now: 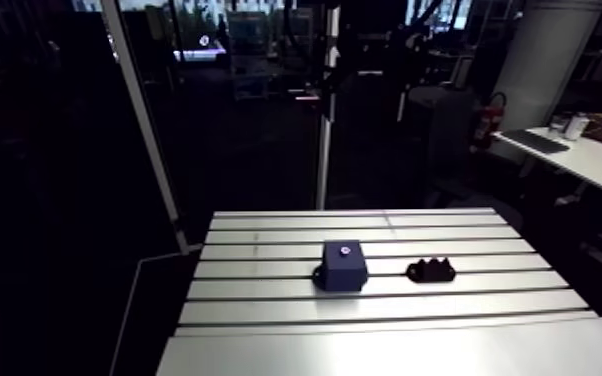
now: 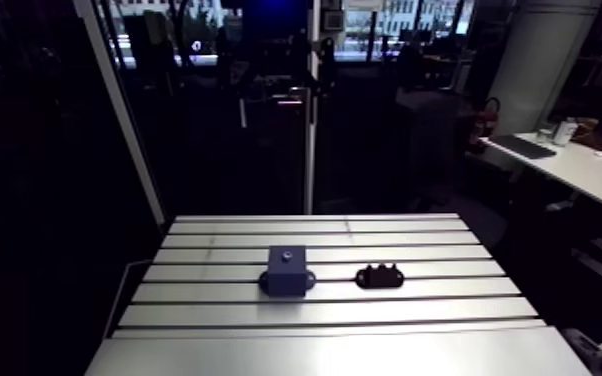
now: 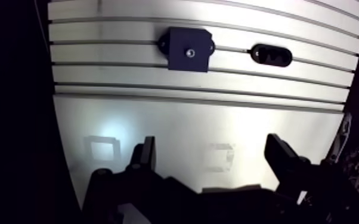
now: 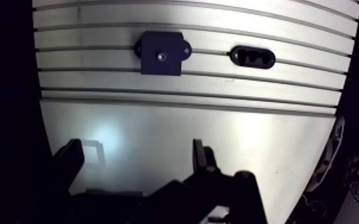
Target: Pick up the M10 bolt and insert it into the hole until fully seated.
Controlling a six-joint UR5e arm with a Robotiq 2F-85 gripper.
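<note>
You had the jaws spread wide with nothing between them, hanging over the smooth part of the bench [image 3: 176, 119] and well apart from the dark blue block [image 3: 182, 40], which sat ahead of them on the slotted part. Just beside the block lay a low black cradle [image 3: 271, 55]. I could make out no M10 bolt in that cradle. A small pale spot [image 3: 190, 53] on top of the block was, I judged, the bolt head, already in the hole.

How far along the task was I could not tell for certain; the risks in it, as I saw them:

- If the bolt came from the cradle, poor contrast could have led you to close off-centre and lift it tilted.
- A tilted bolt would likely have caught on the rim of the hole and jammed rather than seated.
- Whether the block was fastened to the bench I could not tell – a sideways push during insertion might have shifted it.
</note>
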